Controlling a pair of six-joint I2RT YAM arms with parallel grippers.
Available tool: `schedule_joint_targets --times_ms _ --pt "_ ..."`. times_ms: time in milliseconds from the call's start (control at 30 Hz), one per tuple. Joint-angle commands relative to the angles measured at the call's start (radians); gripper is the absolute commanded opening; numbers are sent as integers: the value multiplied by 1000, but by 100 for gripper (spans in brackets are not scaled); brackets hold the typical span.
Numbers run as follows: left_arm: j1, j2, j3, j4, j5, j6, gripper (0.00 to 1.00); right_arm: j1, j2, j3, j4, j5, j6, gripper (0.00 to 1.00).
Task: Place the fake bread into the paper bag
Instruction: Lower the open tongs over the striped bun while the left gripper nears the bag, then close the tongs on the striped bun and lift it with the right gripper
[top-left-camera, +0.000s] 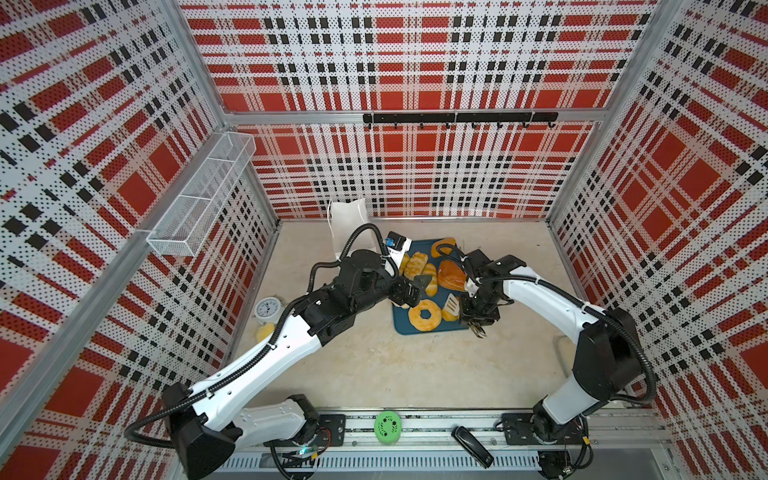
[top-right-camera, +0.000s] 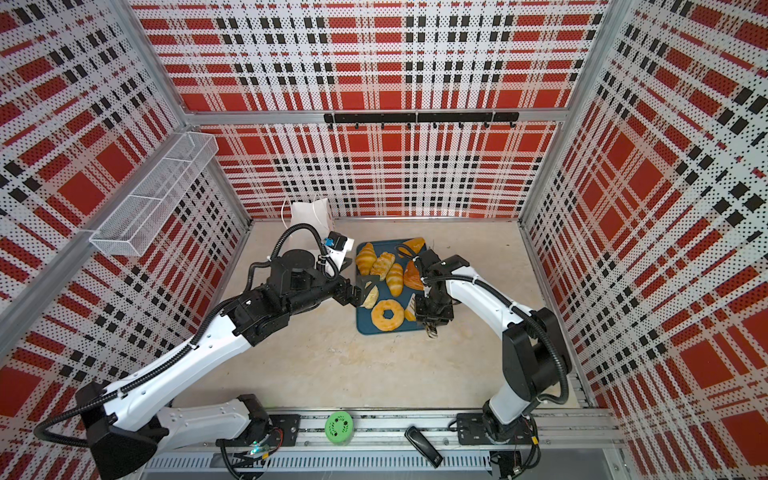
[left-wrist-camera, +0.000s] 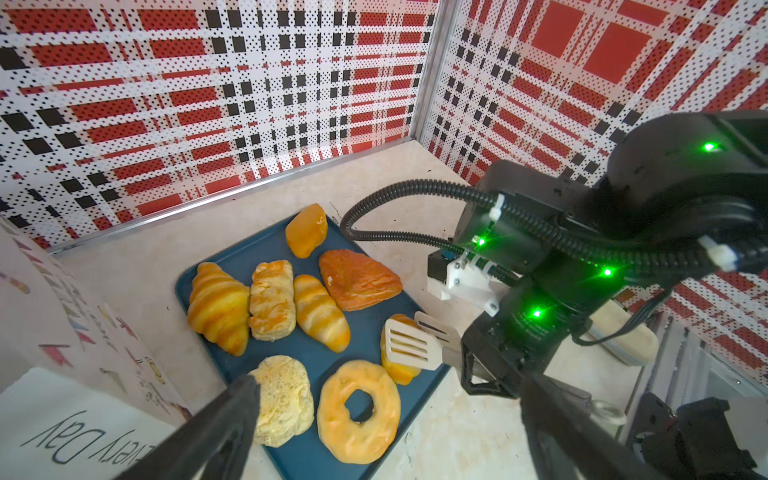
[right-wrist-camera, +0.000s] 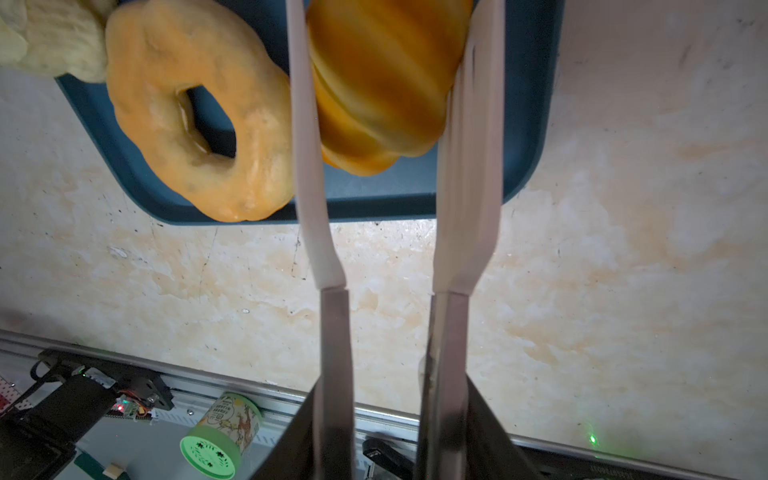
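Several pieces of fake bread lie on a dark-teal tray (top-left-camera: 401, 325) (left-wrist-camera: 245, 253): croissants (left-wrist-camera: 218, 307), a ring doughnut (top-left-camera: 424, 316) (left-wrist-camera: 358, 411), a pale bun (left-wrist-camera: 284, 399) and a reddish triangular one (left-wrist-camera: 359, 279). My right gripper (top-left-camera: 478, 311) (right-wrist-camera: 392, 380) is shut on metal tongs (left-wrist-camera: 411, 345), whose blades flank a striped bun (right-wrist-camera: 382, 83) at the tray's near right corner. My left gripper (top-left-camera: 417, 289) (left-wrist-camera: 388, 386) hangs open over the tray's left edge by the pale bun. The white paper bag (top-left-camera: 347, 220) (left-wrist-camera: 62, 332) stands behind the left arm, partly hidden by it.
A small clock (top-left-camera: 264, 309) and a yellow lump (top-left-camera: 264, 331) lie by the left wall. A green canister (top-left-camera: 387, 428) and a black tool (top-left-camera: 471, 446) rest on the front rail. A wire basket (top-left-camera: 199, 195) hangs on the left wall.
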Motion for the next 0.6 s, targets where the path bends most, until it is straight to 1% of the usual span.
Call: schedule_joint_targets --times_ms 0,100,133,200,333,567 --pt "-5 -28 8 -32 -46 14 99 -11 16 55 -48 27 -53 37" --pt "-5 -40 4 -39 -61 15 99 -19 15 72 -64 35 -53 34" --pt "-6 -44 2 -40 -71 13 99 -24 11 74 -68 36 -81 33" --pt "-6 -56 -3 -41 -96 8 99 -30 -4 76 -72 37 -89 31" --pt "-4 -73 -9 -38 -127 8 99 -36 -42 75 -65 30 -107 30" --pt "15 -85 -5 -43 -143 -6 99 -37 -99 68 -53 49 -128 30"
